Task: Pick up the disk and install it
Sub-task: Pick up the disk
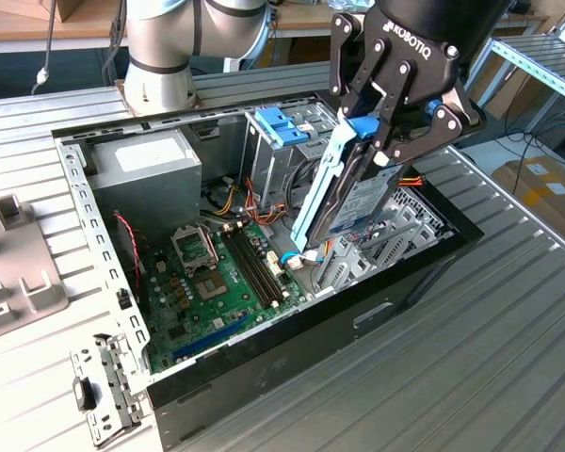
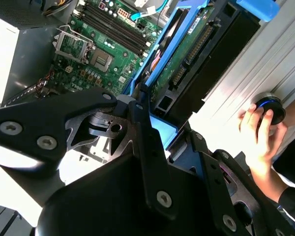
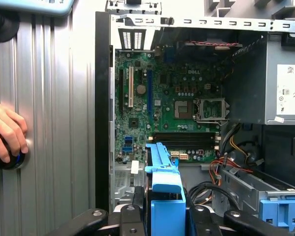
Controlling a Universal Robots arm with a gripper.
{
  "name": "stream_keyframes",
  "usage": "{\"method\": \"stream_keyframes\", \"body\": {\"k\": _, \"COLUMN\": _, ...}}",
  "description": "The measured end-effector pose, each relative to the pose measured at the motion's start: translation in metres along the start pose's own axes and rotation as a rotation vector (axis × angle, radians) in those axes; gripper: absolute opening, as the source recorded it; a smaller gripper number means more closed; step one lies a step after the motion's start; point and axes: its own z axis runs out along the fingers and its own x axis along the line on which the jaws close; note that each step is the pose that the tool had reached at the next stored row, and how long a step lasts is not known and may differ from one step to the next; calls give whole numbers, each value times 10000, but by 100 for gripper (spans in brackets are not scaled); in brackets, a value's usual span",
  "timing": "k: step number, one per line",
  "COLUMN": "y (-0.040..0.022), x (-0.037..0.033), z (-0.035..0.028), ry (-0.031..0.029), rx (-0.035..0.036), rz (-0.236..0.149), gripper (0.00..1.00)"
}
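My black gripper (image 1: 386,143) is shut on the upper end of the disk (image 1: 365,202), a grey drive with a white-and-blue label in a light-blue carrier rail. The disk hangs tilted, lower end down, over the open computer case (image 1: 292,325) toward the exterior view's right, above the metal bay floor beside the motherboard (image 1: 217,282). In the second wrist view the disk's green circuit-board underside (image 2: 184,54) runs away from the gripper (image 2: 150,128). In the first wrist view the carrier's blue end (image 3: 164,182) sits between the fingers (image 3: 132,219).
A grey power-supply box (image 1: 146,174) fills the case's far corner. A drive cage with a bright-blue latch (image 1: 287,127) stands behind the disk. Loose cables (image 1: 250,202) lie between them. A person's hand (image 3: 5,132) rests on a round black knob on the ribbed table outside the case.
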Motion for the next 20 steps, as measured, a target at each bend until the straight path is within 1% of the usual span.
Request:
{"method": "stream_keyframes", "body": {"k": 14, "y": -83, "x": 0, "z": 21, "ry": 23, "rx": 0, "rz": -1, "gripper": 37}}
{"method": "stream_keyframes", "body": {"k": 17, "y": -123, "x": 1, "z": 29, "ry": 37, "rx": 0, "rz": -1, "gripper": 37}}
{"method": "stream_keyframes", "body": {"k": 20, "y": -164, "x": 1, "z": 36, "ry": 38, "rx": 0, "rz": -1, "gripper": 37}}
